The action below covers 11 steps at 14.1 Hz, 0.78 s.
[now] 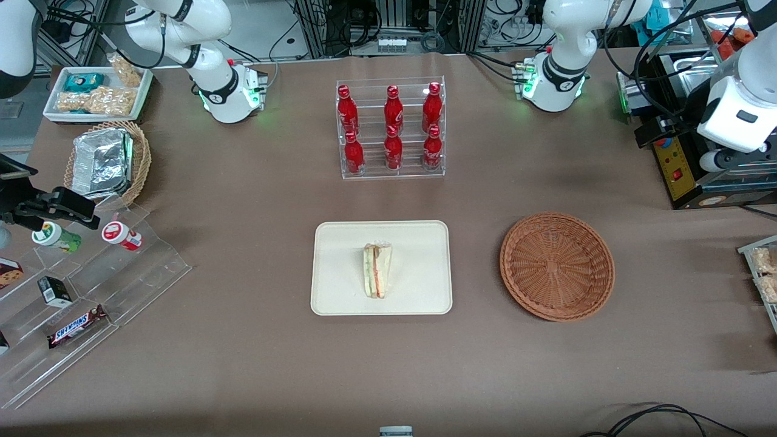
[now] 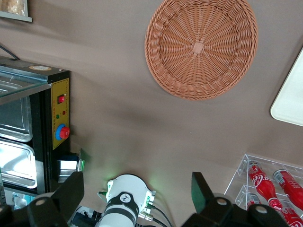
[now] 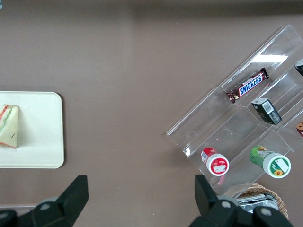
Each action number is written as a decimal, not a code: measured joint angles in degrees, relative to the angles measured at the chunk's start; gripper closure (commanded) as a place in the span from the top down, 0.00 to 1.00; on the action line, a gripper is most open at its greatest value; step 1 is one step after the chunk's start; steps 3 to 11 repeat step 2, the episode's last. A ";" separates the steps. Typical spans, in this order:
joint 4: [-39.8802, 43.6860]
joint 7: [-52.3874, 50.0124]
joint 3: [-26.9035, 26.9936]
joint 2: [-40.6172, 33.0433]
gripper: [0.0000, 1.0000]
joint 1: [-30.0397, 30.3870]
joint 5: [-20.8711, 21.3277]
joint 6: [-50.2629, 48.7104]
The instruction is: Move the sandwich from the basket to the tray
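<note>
The sandwich [image 1: 377, 270] lies on the cream tray [image 1: 340, 291], near its middle, with nothing touching it. It also shows in the right wrist view [image 3: 9, 125] on the tray [image 3: 42, 142]. The reddish-brown basket [image 1: 557, 266] is empty and sits beside the tray, toward the working arm's end. My left gripper [image 2: 138, 187] is open and empty. It hangs high above the table near its own arm base, looking down on the basket [image 2: 201, 47] and a tray corner [image 2: 291, 101]. Its arm's wrist [image 1: 737, 112] shows above the black machine.
A clear rack of red bottles [image 1: 391, 130] stands farther from the front camera than the tray. A black machine with a yellow panel [image 1: 680, 167] sits at the working arm's end. A stepped acrylic snack stand [image 1: 91, 291], a tan basket with foil containers [image 1: 106, 161] and a white snack tray [image 1: 97, 94] lie toward the parked arm's end.
</note>
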 measured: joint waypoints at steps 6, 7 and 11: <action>0.04 0.00 0.00 0.03 1.00 0.00 0.00 -0.02; 0.04 0.00 0.00 0.03 1.00 0.00 0.00 -0.02; 0.04 0.00 0.00 0.03 1.00 0.00 0.00 -0.02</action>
